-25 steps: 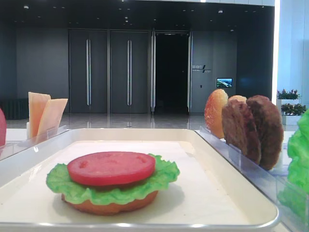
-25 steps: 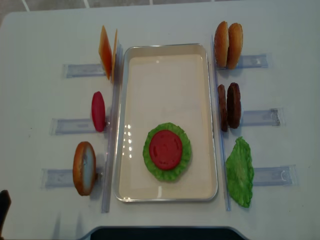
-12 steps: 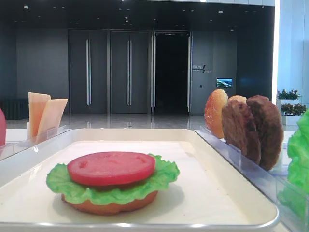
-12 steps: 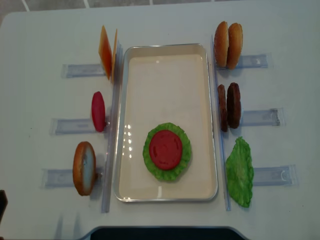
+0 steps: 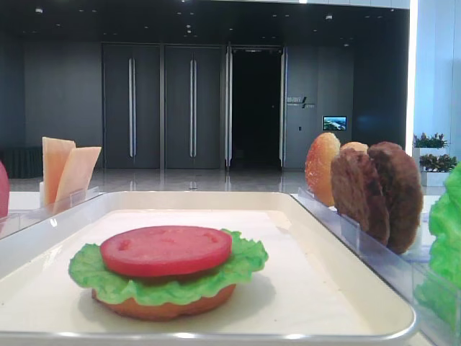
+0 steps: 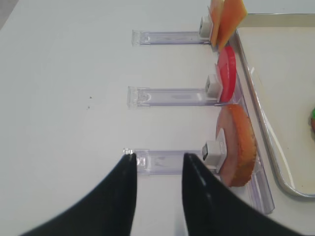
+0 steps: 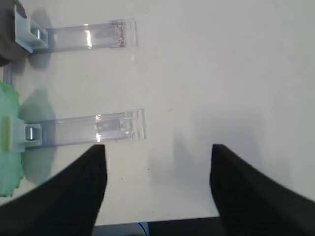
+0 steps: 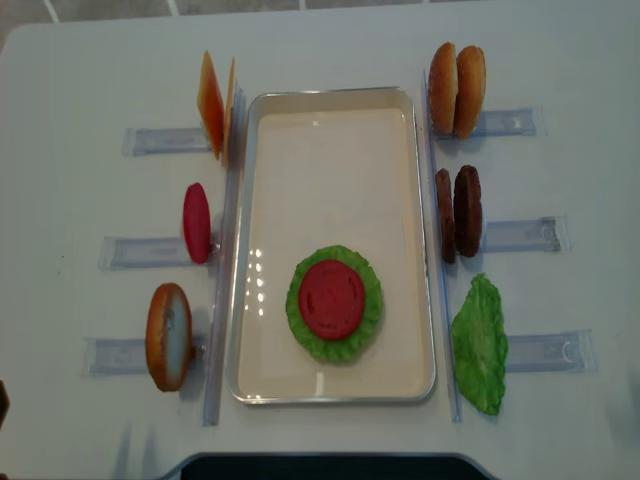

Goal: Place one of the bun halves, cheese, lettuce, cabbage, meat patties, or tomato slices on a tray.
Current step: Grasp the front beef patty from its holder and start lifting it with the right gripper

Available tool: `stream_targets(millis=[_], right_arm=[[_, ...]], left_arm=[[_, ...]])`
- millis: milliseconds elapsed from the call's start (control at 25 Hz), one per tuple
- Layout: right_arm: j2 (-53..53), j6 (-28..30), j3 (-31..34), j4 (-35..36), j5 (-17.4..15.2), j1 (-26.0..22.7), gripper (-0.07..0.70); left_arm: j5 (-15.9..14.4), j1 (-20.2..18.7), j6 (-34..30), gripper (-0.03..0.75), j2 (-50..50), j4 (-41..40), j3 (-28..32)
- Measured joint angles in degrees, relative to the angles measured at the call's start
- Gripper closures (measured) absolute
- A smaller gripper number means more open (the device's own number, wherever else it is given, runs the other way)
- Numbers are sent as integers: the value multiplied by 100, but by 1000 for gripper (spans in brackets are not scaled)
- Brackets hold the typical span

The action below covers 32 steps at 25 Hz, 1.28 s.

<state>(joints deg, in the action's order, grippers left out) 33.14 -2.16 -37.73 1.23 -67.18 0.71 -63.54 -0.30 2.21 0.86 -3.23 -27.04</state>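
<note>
On the cream tray (image 8: 330, 100) lies a stack: a bun half (image 5: 166, 310), lettuce (image 5: 90, 277) and a tomato slice (image 8: 331, 298) on top. My left gripper (image 6: 158, 158) hovers over the bare table beside the left racks, open to a narrow gap with nothing in it. Just right of it a bun half (image 6: 238, 145) stands in its rack. My right gripper (image 7: 158, 147) is open wide over the bare table, right of the rack with lettuce (image 7: 7, 137). Neither gripper touches any food.
Left racks hold cheese (image 8: 212, 103), a tomato slice (image 8: 197, 222) and a bun half (image 8: 168, 336). Right racks hold two bun halves (image 8: 456, 88), two meat patties (image 8: 458, 212) and lettuce (image 8: 480, 342). Clear rack rails (image 7: 88, 129) stick outward.
The dark tip of the left arm at the bottom-left edge of the overhead view has slid left almost out of frame. The food and tray have not moved.
</note>
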Motion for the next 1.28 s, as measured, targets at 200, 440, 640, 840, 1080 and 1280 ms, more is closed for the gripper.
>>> stream_targets(millis=[200,440,640,840,1080,1280], right_arm=[[1312,51,-663,13,-8,0,171],[2880,216,-1561,134,-12,0,171],[3847,247,-2301,141,-12,0,171],[4343,249,-2680,170,-21,5,171],[4407,-468,-2731,132,31,493,171],[4501,-1498,-2862,-5,141,1338,171]], left_arm=[[0,0,0,527,0,0,0],[0,0,0,559,0,0,0],[0,0,0,592,0,0,0],[0,0,0,627,0,0,0],[0,0,0,697,0,0,0],[0,0,0,714,0,0,0]])
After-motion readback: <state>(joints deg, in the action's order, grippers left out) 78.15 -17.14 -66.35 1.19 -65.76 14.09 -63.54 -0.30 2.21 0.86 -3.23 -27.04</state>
